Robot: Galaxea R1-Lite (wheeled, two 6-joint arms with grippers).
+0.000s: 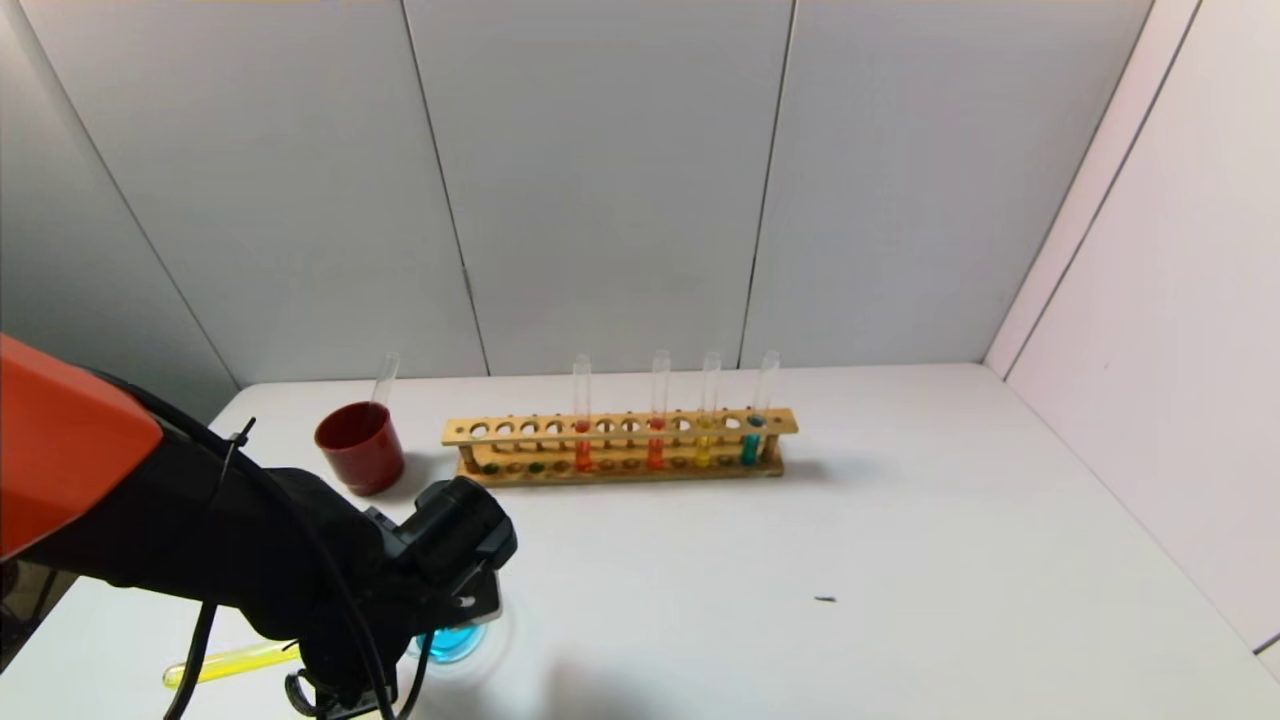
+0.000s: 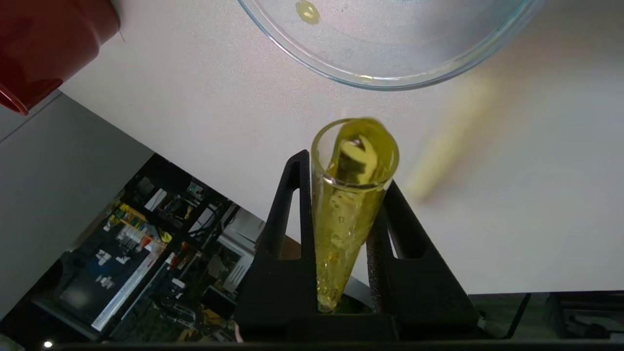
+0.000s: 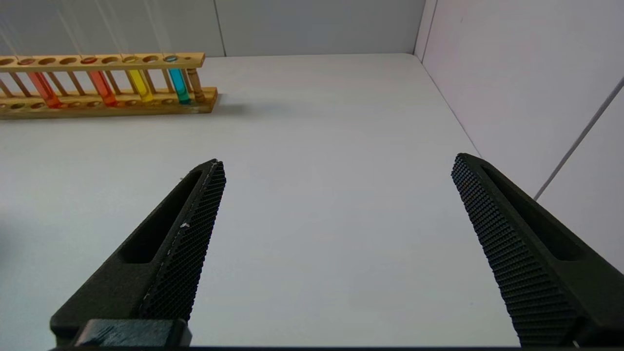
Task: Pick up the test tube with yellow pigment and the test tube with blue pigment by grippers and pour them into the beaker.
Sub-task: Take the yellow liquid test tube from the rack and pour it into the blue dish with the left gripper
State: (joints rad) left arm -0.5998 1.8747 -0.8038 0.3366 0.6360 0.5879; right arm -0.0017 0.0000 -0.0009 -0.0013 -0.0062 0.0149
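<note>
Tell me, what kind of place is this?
Probably a small chemistry-style lab bench: a wooden rack of coloured test tubes, a glass beaker, and a white table walled by plain panels.

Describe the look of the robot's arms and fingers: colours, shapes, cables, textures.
The left arm has an orange shell over black segments, ending in a bulky black cylindrical wrist module, with black cables looped alongside. The left gripper has matte black, wedge-shaped fingers with slot cut-outs. The right gripper has matching black tapered fingers with dimpled grid-textured inner faces.

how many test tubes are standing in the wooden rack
4, all toward the right end of the rack: two orange-red, then one yellow, then one blue nearest the right end.
</note>
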